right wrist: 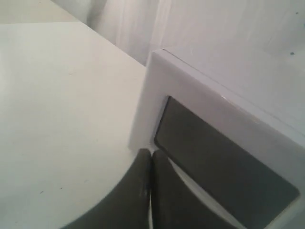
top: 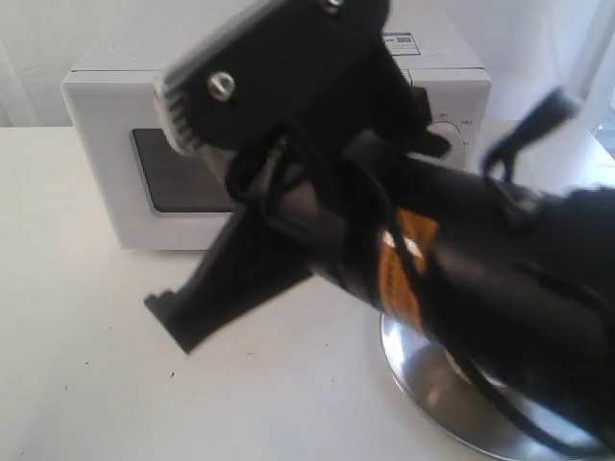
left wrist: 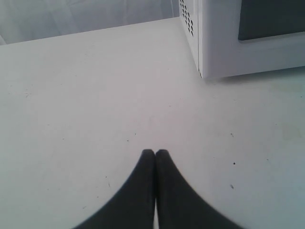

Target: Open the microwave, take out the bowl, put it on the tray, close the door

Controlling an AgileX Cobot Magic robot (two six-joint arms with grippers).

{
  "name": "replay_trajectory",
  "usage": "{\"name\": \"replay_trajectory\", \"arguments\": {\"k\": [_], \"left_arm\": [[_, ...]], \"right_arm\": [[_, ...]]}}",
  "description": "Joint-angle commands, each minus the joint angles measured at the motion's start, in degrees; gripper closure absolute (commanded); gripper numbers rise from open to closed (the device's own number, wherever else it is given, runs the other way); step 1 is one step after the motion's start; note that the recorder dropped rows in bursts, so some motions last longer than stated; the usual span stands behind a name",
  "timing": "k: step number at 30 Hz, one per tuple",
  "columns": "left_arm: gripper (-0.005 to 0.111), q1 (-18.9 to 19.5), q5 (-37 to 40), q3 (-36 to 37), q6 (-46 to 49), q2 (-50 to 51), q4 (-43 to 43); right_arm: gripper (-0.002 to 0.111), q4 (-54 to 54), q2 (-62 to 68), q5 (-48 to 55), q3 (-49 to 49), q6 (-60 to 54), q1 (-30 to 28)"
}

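While the door of the microwave is being shown shut at the exterior view's upper left, the right gripper is being held pinched closed, empty, by the window corner, seemingly drawing back from the shut door. The left gripper is being parked closed, and the tray is being left at lower right with the bowl on it, partly seen.

A bare white table carries a few dark specks; a pale curtain hangs behind.
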Motion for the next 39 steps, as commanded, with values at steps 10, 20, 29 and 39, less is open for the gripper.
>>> {"name": "replay_trajectory", "arguments": {"k": [10,20,29,39], "left_arm": [[0.107,0.0,-0.1,0.2,-0.4,-0.1,-0.2],[0.107,0.0,-0.1,0.2,-0.4,-0.1,-0.2],[0.107,0.0,-0.1,0.2,-0.4,-0.1,-0.2],[0.107,0.0,-0.1,0.2,-0.4,-0.1,-0.2]], "right_arm": [[0.108,5.0,-10.7,34.2,13.1,6.6,17.9],[0.108,7.8,-10.6,34.1,13.3,10.0,17.9],[0.108,3.5,-10.7,40.2,13.2,11.5,17.9],[0.108,1.2,-9.5,41.3,13.2,15.5,12.2]]}}
